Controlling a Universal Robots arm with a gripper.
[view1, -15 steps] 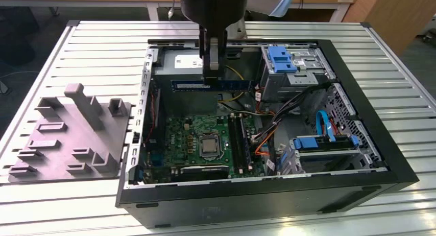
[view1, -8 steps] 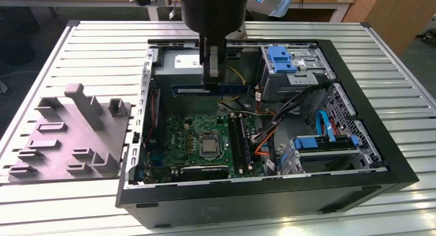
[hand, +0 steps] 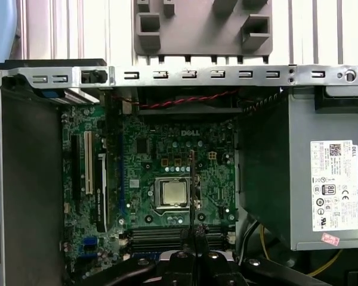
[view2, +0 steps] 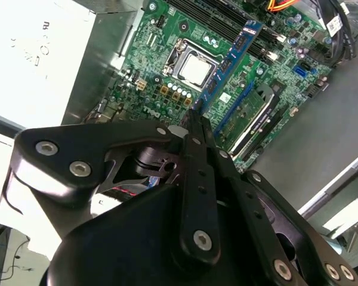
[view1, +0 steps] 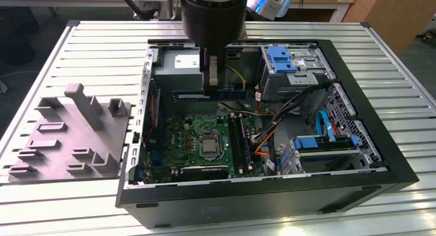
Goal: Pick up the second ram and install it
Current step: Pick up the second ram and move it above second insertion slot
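Exterior view: the black two-fingered gripper (view1: 212, 86) pinches the second ram (view1: 235, 94), a thin bluish-green memory stick. The stick is level above the edge of the green motherboard (view1: 180, 136) beside the grey power supply (view1: 178, 62), inside the open black computer case (view1: 272, 194). Second wrist view: the stick juts from the closed fingers (view2: 196, 152), beside the silver processor (view2: 197, 70). First wrist view: the edge-on stick runs along that processor's side.
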